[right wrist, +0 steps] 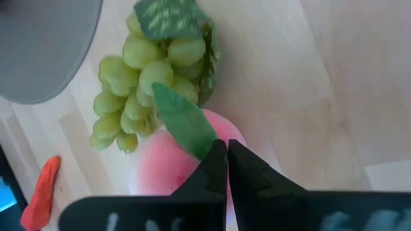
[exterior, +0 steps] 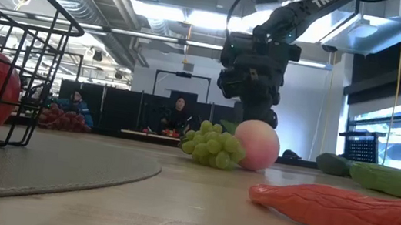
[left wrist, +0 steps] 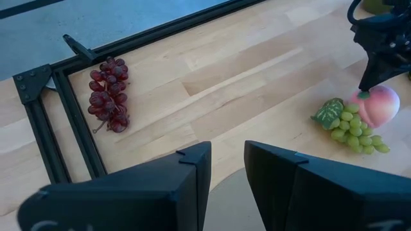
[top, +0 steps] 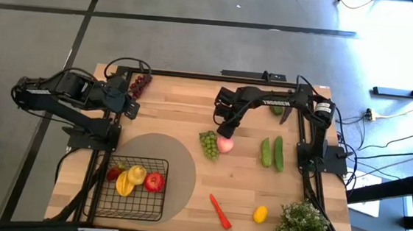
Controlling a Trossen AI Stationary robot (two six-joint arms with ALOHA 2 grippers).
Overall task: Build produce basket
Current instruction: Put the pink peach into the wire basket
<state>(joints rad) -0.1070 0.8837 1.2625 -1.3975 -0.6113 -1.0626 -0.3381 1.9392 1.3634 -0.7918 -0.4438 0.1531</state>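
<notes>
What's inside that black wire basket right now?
The basket holds a red apple, yellow fruits and something small and red beside them, too small to identify. Anything lying beneath these pieces is covered from above.

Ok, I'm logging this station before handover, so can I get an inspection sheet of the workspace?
Surface: wooden table with a round mat.
Job's things: basket on the mat holds an apple and yellow fruits; peach, green grapes, cucumbers, chili, lemon and purple grapes lie outside.
Clutter: potted plant.
Grippers: right gripper shut at the peach's leaf; left gripper idle near the purple grapes.
Cables: along both arms and on the floor to the right.
Surroundings: people seated far behind.
</notes>
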